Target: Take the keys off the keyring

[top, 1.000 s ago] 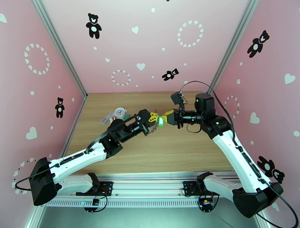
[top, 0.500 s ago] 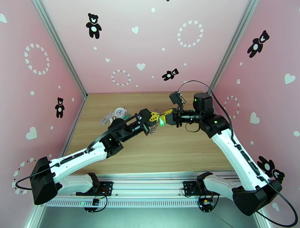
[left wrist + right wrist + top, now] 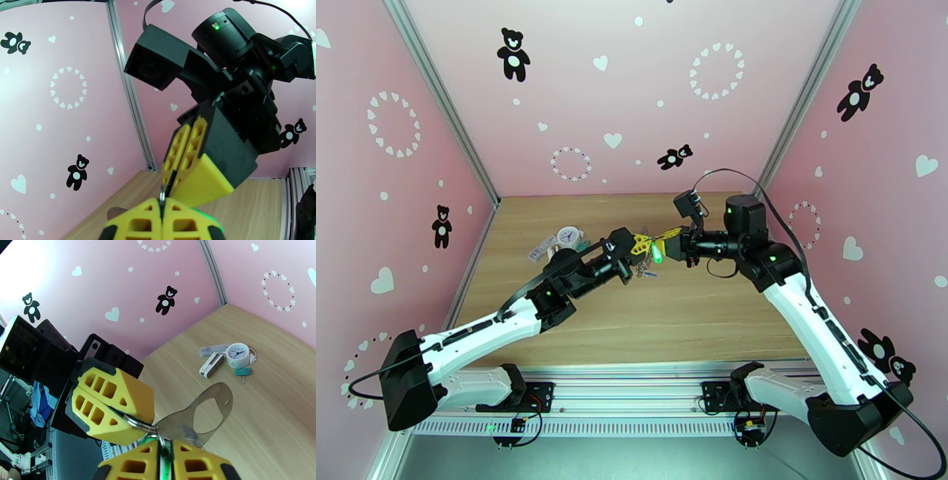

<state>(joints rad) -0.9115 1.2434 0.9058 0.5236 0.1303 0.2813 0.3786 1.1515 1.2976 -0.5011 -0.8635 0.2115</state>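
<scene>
Checking above the table (image 3: 695,316), we find the left gripper (image 3: 144,422) clamped tight on a metal ring of the keyring (image 3: 197,419). The keyring is held in mid-air. The right gripper (image 3: 166,453) meets it tip to tip, pinched closed on the green key (image 3: 656,253).

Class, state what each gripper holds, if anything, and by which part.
Left gripper: the keyring, pinched by a metal ring at its edge. Right gripper: the green key, jaws shut on its tag end.
</scene>
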